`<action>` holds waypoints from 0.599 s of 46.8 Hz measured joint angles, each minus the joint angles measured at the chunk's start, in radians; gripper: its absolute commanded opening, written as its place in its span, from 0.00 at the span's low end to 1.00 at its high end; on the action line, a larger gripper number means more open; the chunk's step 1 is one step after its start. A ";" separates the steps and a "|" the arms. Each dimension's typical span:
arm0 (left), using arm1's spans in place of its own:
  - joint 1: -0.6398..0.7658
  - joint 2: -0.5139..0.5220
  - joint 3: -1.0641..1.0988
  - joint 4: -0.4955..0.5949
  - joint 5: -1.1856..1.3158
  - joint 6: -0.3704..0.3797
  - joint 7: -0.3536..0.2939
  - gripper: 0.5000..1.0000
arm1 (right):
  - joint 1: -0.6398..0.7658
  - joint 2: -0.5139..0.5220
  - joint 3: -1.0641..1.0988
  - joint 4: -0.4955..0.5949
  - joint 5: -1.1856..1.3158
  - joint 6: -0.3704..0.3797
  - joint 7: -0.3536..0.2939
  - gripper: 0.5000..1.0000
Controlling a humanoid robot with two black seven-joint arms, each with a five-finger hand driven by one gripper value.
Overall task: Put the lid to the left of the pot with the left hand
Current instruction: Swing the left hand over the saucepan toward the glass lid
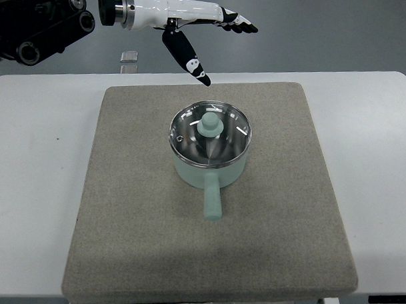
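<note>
Your left hand [199, 29] hangs above the far edge of the mat [125, 215], fingers [238, 22] stretched flat and thumb angled down, holding nothing. The glass lid [219, 139] sits on the pale green pot [210, 170] at mid-mat, its knob up and the pot's handle pointing toward you. The mat lies on a white table [30, 165].

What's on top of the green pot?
A glass lid with a green knob sits on the pot. Reflections on the glass hide whatever is inside.
</note>
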 measured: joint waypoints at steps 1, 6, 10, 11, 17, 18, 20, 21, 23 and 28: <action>-0.005 0.007 0.000 -0.018 0.014 -0.001 -0.004 0.99 | 0.000 0.000 0.000 0.000 0.000 0.000 0.000 0.85; -0.025 0.037 0.002 -0.094 0.121 -0.002 -0.023 0.99 | 0.000 0.000 0.000 0.000 0.000 0.000 -0.001 0.84; -0.033 0.042 0.002 -0.118 0.231 -0.002 -0.028 0.99 | 0.000 0.000 0.000 0.000 0.000 0.000 -0.001 0.85; -0.033 0.042 0.002 -0.119 0.266 -0.002 -0.029 0.99 | 0.000 0.000 0.000 0.000 0.000 0.000 -0.001 0.84; -0.033 0.037 0.002 -0.121 0.426 -0.001 -0.029 0.99 | 0.000 0.000 0.000 0.000 0.000 0.000 0.000 0.84; -0.033 0.035 0.002 -0.121 0.442 0.000 -0.029 0.99 | 0.000 0.000 0.000 0.000 0.000 0.000 0.000 0.85; -0.033 0.034 0.002 -0.121 0.464 0.000 -0.029 0.99 | 0.000 0.000 0.000 0.000 0.000 0.000 0.000 0.84; -0.034 0.033 0.002 -0.121 0.469 0.000 -0.029 0.99 | 0.000 0.000 0.000 0.000 0.000 0.000 0.000 0.85; -0.034 0.032 0.001 -0.123 0.474 0.000 -0.029 0.99 | 0.000 0.000 0.000 0.000 0.000 0.000 0.000 0.85; -0.041 0.027 0.001 -0.126 0.488 0.000 -0.029 0.99 | 0.000 0.000 0.000 0.000 0.000 0.000 0.000 0.84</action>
